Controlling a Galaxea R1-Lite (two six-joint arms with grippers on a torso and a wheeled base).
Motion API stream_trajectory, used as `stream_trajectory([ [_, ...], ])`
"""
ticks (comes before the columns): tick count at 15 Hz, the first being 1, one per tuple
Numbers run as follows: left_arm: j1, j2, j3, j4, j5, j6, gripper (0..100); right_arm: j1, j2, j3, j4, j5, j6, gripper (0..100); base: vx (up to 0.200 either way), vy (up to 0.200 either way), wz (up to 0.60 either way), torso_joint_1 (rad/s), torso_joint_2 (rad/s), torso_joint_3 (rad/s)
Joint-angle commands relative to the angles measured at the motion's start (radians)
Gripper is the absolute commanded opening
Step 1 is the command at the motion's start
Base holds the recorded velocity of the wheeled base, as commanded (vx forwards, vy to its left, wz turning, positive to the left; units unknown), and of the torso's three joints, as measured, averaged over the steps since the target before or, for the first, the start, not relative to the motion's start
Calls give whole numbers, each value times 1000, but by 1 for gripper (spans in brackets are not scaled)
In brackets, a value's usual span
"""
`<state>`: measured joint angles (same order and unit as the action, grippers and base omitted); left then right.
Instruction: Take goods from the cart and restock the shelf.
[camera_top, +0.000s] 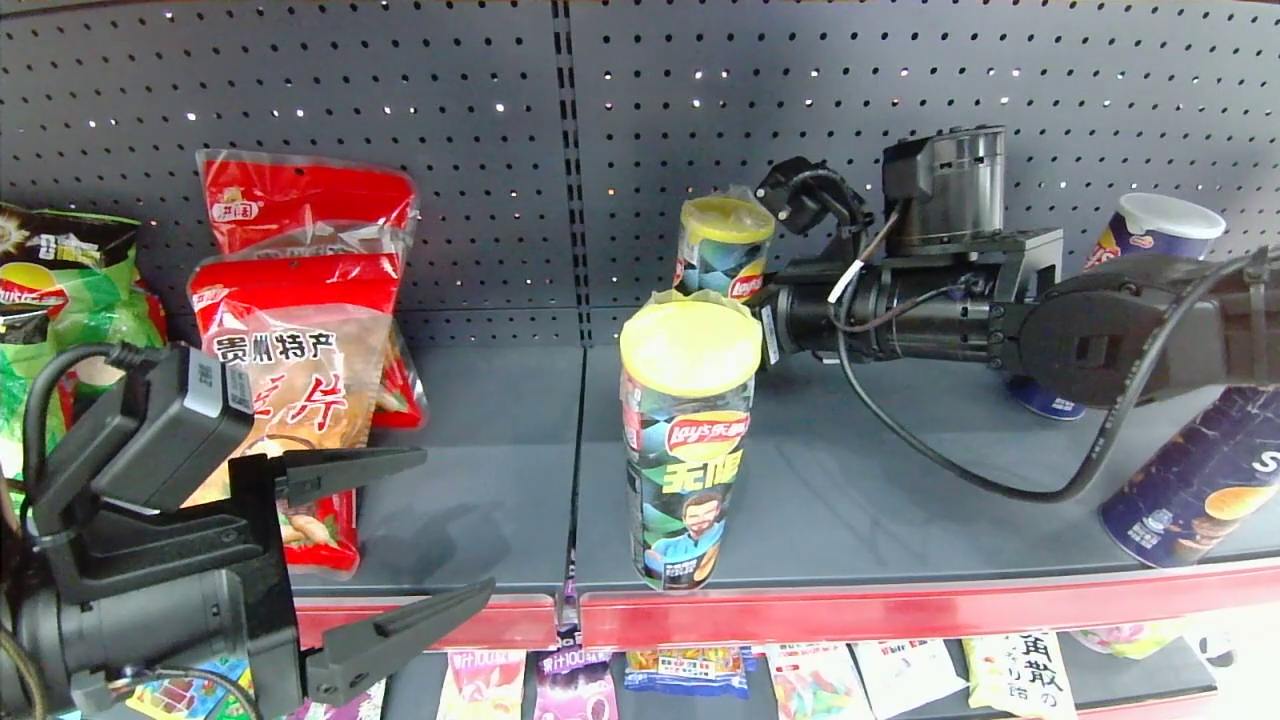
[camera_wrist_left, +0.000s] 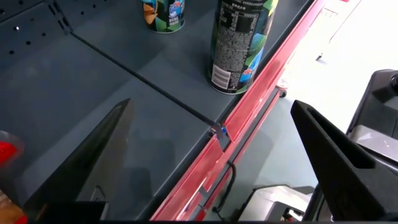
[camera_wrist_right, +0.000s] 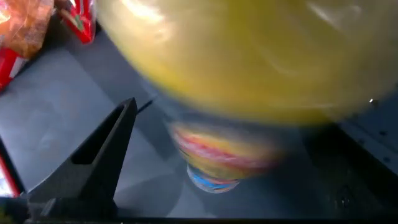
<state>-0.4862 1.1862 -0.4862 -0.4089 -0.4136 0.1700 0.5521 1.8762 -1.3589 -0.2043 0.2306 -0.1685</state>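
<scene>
Two chip cans with yellow lids stand on the grey shelf. The front can is upright near the red front lip, and its lower part is clear of my left gripper. The back can stands near the pegboard. My right gripper comes in from the right and is at that can. In the right wrist view the can looms blurred beside one spread finger; the gripper looks open. My left gripper is open and holds nothing, low at the shelf's front left edge.
Red snack bags and a green bag stand on the shelf's left. At the right are purple cans, one upright and one leaning. Small packets lie on the lower shelf. Bare shelf lies between the bags and the cans.
</scene>
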Motion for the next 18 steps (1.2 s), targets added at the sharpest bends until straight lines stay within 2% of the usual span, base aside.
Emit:
stream_trajectory([
  [1,0,6,0,-1,1,0,100,-1,-71,63,0,-11,0,100,0,0,0,0,0,0],
  [6,-2,33,-19,-4,9,3,100,-47,-238,296,-3,-56,0,100,0,0,0,0,0,0],
  [12,-31,104,-37,-10,9,11,100,-83,-371,480,-4,-85,0,100,0,0,0,0,0,0],
  [15,-45,187,-77,-10,9,32,100,-64,-494,598,-6,-79,-2,100,0,0,0,0,0,0],
  [18,-45,253,-111,-10,18,49,100,19,-621,692,-7,-68,0,100,0,0,0,0,0,0],
])
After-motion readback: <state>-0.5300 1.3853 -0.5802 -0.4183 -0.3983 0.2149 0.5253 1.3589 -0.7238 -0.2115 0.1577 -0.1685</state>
